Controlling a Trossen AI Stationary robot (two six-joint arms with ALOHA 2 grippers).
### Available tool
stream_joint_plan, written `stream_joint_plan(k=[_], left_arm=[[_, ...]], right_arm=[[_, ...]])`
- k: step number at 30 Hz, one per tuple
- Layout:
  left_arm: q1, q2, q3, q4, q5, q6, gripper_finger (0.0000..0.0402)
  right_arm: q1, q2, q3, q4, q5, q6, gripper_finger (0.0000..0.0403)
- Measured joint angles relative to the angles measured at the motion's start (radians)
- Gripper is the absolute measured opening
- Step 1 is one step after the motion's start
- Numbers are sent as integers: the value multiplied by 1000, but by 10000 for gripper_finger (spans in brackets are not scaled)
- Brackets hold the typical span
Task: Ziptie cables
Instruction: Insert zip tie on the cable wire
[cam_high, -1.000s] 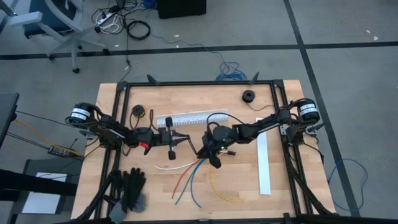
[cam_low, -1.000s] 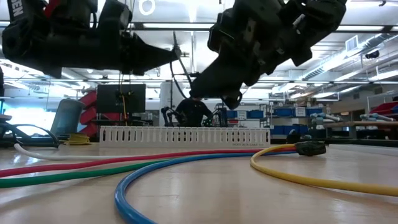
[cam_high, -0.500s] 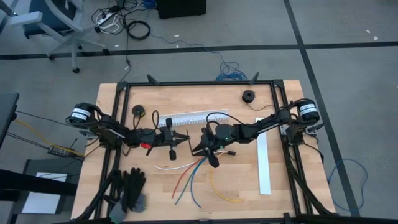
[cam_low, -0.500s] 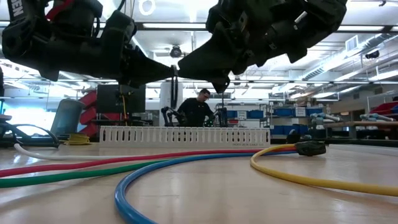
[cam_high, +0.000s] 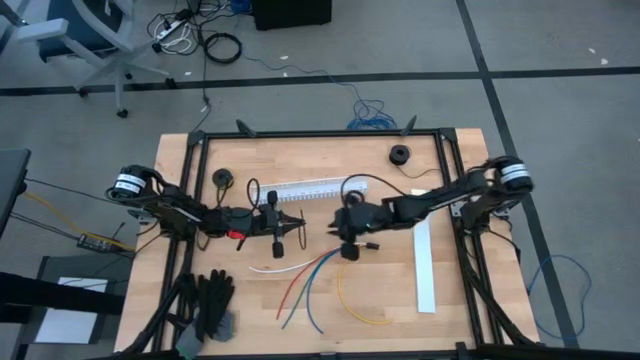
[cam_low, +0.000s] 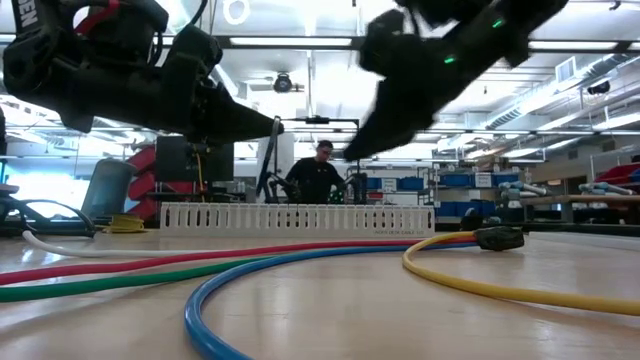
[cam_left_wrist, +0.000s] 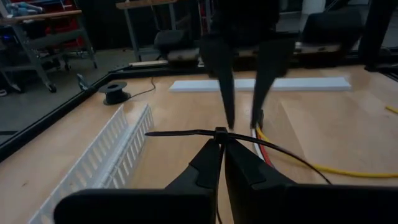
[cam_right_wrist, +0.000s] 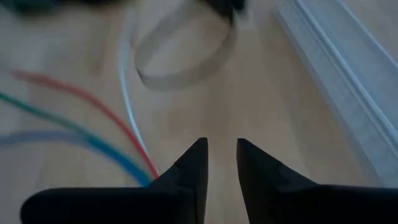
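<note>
The cables lie loose on the table: white (cam_high: 268, 268), red (cam_high: 298, 282), green (cam_high: 290, 300), blue (cam_high: 312, 300) and yellow (cam_high: 352, 305), running together near a dark plug (cam_high: 372, 243). The low view shows red (cam_low: 150, 265), blue (cam_low: 230, 290) and yellow (cam_low: 480, 282) up close. My left gripper (cam_high: 300, 222) (cam_left_wrist: 221, 144) hovers above the table's middle, shut on a black zip tie (cam_left_wrist: 186, 133). Just to its right, my right gripper (cam_high: 332, 228) (cam_right_wrist: 221, 146) is open and slants down, with nothing between its fingers (cam_left_wrist: 227, 93). My left gripper pinches the zip tie at its head (cam_left_wrist: 220, 132) between its two fingertips. The fingers lie about level, pointing toward the table's right, and cross the strap. The strap sticks out to both sides of the fingers, clear of the table.
A long white slotted channel (cam_high: 305, 190) (cam_left_wrist: 106, 155) lies behind the grippers. A flat white strip (cam_high: 424, 265) lies at the right. A black spool (cam_high: 400, 155) sits at the far right. Black gloves (cam_high: 210, 305) lie at the near left. A person (cam_low: 320, 170) is far behind the table.
My right gripper first closed in on my left gripper's tip. It has since drawn back toward the table's right, risen and tipped closer to level. My left gripper's fingers have tipped slightly down, still shut on the zip tie. The cables have stayed where they were.
</note>
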Motion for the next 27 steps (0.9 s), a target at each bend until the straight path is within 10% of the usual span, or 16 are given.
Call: stream_joint_plan(k=[9, 15, 27], left_arm=[[0, 0, 0, -13, 0, 0, 0], [0, 0, 0, -7, 1, -1, 0], [0, 0, 47, 0, 30, 3, 0]], right_arm=[[243, -285, -96, -402, 339, 289, 41], [404, -463, -378, -131, 503, 436, 34], [424, -464, -732, 255, 435, 560, 63]])
